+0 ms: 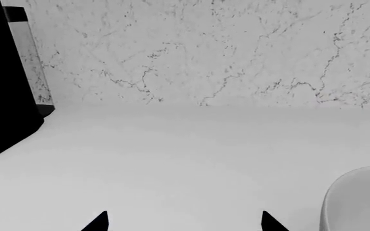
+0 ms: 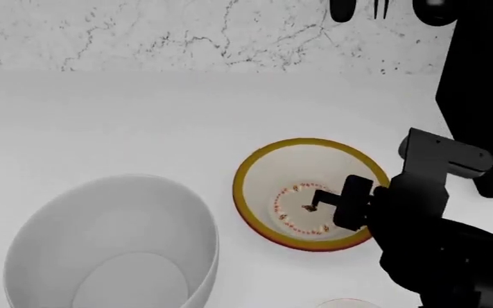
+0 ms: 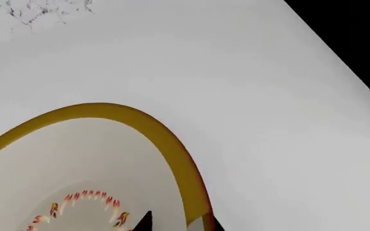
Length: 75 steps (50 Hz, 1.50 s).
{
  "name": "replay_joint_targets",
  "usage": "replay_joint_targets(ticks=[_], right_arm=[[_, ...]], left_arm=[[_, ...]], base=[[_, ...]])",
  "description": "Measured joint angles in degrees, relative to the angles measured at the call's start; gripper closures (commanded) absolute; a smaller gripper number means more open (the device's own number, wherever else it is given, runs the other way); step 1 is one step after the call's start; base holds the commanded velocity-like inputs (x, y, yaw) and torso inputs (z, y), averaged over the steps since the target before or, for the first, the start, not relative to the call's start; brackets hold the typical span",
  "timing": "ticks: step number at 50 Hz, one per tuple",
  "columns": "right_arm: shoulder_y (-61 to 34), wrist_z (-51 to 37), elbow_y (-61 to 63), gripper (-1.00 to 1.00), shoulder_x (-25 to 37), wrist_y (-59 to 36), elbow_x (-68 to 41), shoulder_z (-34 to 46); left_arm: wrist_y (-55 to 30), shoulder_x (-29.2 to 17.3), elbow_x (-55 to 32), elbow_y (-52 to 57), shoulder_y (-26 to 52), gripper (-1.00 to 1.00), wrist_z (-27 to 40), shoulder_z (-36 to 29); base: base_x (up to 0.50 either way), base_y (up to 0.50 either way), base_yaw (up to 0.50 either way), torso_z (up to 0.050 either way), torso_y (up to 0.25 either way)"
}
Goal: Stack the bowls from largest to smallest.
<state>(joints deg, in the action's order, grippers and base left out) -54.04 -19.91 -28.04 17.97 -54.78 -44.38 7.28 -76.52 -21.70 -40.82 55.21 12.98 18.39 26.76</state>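
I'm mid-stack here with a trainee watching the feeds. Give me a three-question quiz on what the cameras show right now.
1. True or false: the medium cream bowl with the mustard-yellow rim already sits inside the big deep plain light-grey bowl.
2. Which hand is at the cream bowl's rim? A) left hand B) right hand
3. Fill in: in the head view, the grey bowl stands to the ____ of the cream bowl.

Key
1. False: they stand apart on the white counter.
2. B: the right wrist view shows one fingertip inside the rim and one outside.
3. Left.
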Motion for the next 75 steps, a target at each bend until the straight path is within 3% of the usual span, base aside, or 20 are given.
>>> replay_joint_targets(ticks=[12,23,31,38,45,55,75], right_arm=[[-1.1,-2.0,3.6,1.0,-0.4,-0.1,-5.7,-3.7],[-3.0,-9.3,12.8,1.0,-2.5,-6.3,-13.0,-11.2],[-4.9,-18.9,21.3,1.0,-6.5,-12.3,-23.6,-18.1],[-6.1,-33.5,27.9,1.0,-11.1,-16.6,-40.7,-22.0],[-4.1,-45.4,34.5,1.0,-13.6,-16.2,-56.3,-20.4],[1.8,-53.2,40.6,1.0,-14.8,-13.3,-67.9,-15.6],[6.7,-47.2,39.1,1.0,-14.8,-9.5,-63.1,-8.5]], left_arm=[[1.0,-0.4,-0.4,-0.2,-0.2,-1.0,0.9,0.1],[1.5,-0.8,-1.2,-0.3,-0.2,-1.0,1.4,1.0],[1.4,-1.1,-2.1,-0.6,-0.1,-1.0,1.8,2.5],[0.9,-1.5,-3.1,-0.7,0.1,-1.0,2.1,4.4],[0.6,-1.9,-4.0,-0.9,0.2,-1.0,2.4,5.6],[-0.3,-2.4,-5.8,-0.8,0.6,-1.0,2.9,8.3],[-0.3,-3.1,-8.0,-0.6,0.5,-1.0,4.0,9.2]], base=[[0.0,0.0,0.0,0.0,0.0],[0.0,0.0,0.0,0.0,0.0],[0.0,0.0,0.0,0.0,0.0],[0.0,0.0,0.0,0.0,0.0],[0.0,0.0,0.0,0.0,0.0],[0.0,0.0,0.0,0.0,0.0],[0.0,0.0,0.0,0.0,0.0]])
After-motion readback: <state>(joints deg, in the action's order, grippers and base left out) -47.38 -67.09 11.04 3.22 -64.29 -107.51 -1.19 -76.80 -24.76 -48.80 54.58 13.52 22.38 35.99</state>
